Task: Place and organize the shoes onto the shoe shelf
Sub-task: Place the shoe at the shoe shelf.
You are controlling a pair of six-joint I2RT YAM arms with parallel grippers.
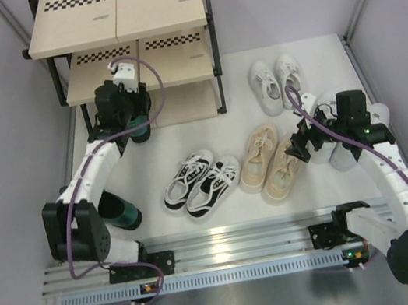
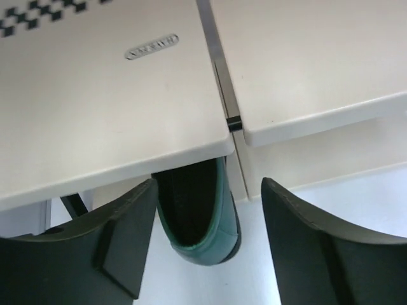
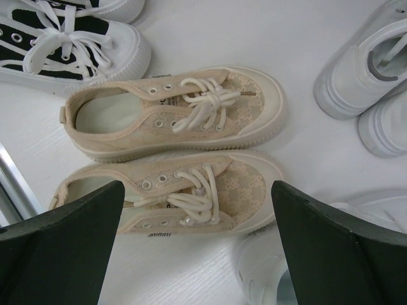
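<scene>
**Shelf** [image 1: 88,31]: three tiers. The top and middle boards show no shoes, and the bottom tier is mostly hidden.

**Green shoe, first** [image 2: 197,222]: toe is tucked under the middle board just left of centre, heel juts out in front. I cannot tell whether it sits fully on the bottom board.

**Left gripper** [image 2: 210,190]: at the shelf. Its fingers are apart either side of that heel and not touching it.

**Green shoe, second** [image 1: 122,213]: on the table [image 1: 208,128] near the left arm's base, well apart from its mate.

**Black-and-white pair** [image 1: 201,182]: on the table, side by side.

**Beige pair** [image 1: 270,160]: on the table, just beside the black-and-white pair.

**Right gripper** [image 3: 197,187]: hovers above the beige pair with its fingers wide apart, holding nothing.

**Small white pair** [image 1: 276,80]: on the table, right of the shelf.

**Larger white pair** [image 1: 341,156]: on the table at the right, partly hidden by the right arm.

**Progress:** early. One shoe is at or nearly at the shelf. Nine appear left to place, the second green shoe likely next for the left arm and the beige pair for the right.
</scene>
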